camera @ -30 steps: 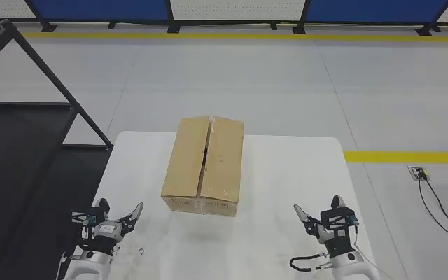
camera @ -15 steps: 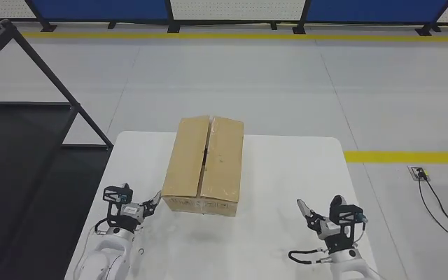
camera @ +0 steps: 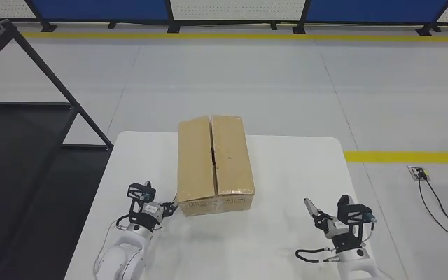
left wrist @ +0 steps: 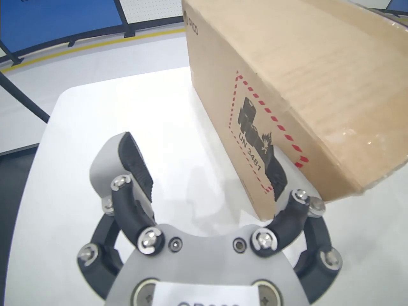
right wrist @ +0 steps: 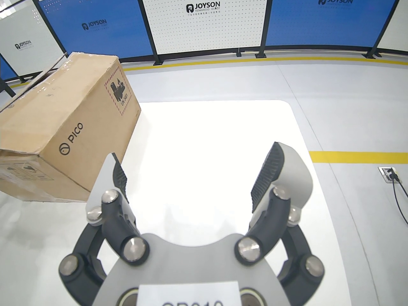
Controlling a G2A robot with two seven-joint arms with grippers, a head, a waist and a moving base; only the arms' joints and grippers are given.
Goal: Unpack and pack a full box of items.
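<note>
White counter (camera: 294, 182) carries the taped cardboard box (camera: 213, 157); left tool (left wrist: 197, 151) gapes, one finger (left wrist: 275, 173) against the box's side (gripping nothing); right tool (right wrist: 195, 152) spread wide, empty.

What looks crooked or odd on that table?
The cardboard box sits slightly askew to the white table's edges, and the left end effector, open, has one finger against its side near a corner.

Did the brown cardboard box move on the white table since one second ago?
Yes. The brown cardboard box turned: its near end swung toward the right edge of the white table; its far end hardly shifted.
</note>
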